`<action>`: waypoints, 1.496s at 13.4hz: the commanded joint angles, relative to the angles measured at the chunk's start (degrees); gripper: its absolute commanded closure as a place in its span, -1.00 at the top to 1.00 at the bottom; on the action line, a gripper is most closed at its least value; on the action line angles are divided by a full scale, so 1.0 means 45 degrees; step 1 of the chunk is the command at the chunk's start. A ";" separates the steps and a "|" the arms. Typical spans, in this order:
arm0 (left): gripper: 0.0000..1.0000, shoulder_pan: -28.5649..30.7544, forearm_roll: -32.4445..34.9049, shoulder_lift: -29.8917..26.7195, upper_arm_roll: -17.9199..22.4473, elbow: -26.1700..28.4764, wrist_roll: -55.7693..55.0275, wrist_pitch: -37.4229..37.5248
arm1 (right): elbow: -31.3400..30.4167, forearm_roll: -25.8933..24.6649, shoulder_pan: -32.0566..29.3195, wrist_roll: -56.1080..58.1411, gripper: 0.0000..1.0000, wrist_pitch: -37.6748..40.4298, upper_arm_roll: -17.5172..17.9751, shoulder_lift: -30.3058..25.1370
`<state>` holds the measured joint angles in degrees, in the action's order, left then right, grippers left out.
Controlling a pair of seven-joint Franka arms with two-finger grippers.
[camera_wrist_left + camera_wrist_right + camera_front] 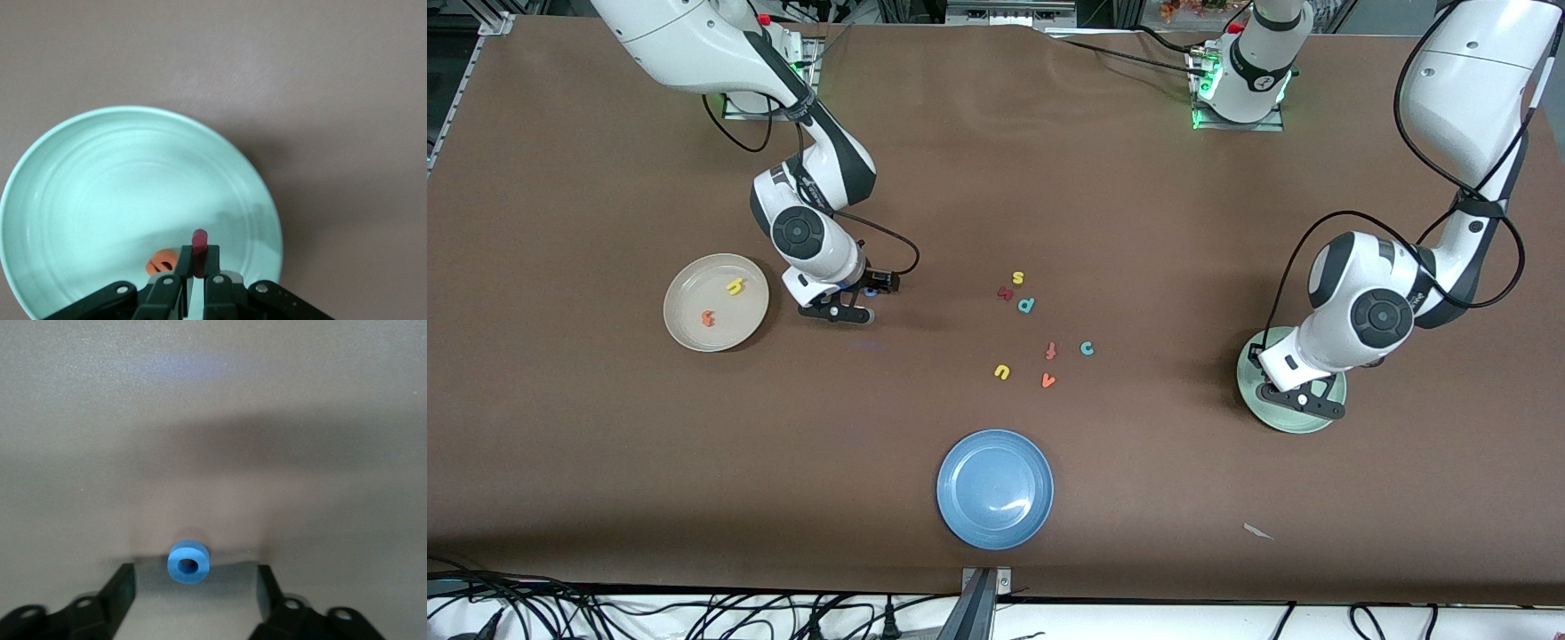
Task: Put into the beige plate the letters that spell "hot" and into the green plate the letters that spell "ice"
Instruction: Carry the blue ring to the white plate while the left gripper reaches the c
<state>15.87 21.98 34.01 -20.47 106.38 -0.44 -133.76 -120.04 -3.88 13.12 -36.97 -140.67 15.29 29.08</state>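
Left jaws clamped on smooth red bar i (199,251); right jaws apart around blue ring o (189,561).

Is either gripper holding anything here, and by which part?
The left gripper, over the green plate, is shut on the red i, pinching its lower end. The right gripper holds nothing; its open fingers straddle the blue o on the table.

Front view: green plate (1279,418) was mostly hidden under left gripper (1303,402); blue o (870,316) barely showed beneath right gripper (838,313). Left wrist: orange e (161,261) partly covered.
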 commanded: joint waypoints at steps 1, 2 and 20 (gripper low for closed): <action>-0.68 0.0361 0.0583 -0.0469 -0.0079 0.0696 -0.0096 -0.0452 | -0.0179 -0.0347 -0.0006 0.0130 0.17 -0.0245 0.0040 0.0003; 0.36 0.0361 0.0583 -0.0430 -0.0079 0.0637 -0.0077 -0.0432 | -0.0179 -0.0444 -0.0006 0.0111 0.09 -0.0245 0.0040 0.0023; 1.00 -0.4949 -0.2113 0.0720 -0.0450 -0.1196 -0.8138 -0.0217 | 0.0505 -0.0484 -0.0026 0.1139 -0.62 0.4047 -0.1966 -0.2143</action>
<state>-3.68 13.55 34.09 -23.22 104.97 -33.39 -135.29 -117.11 -5.53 13.01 -35.53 -126.09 10.26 22.39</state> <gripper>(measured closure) 0.000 0.727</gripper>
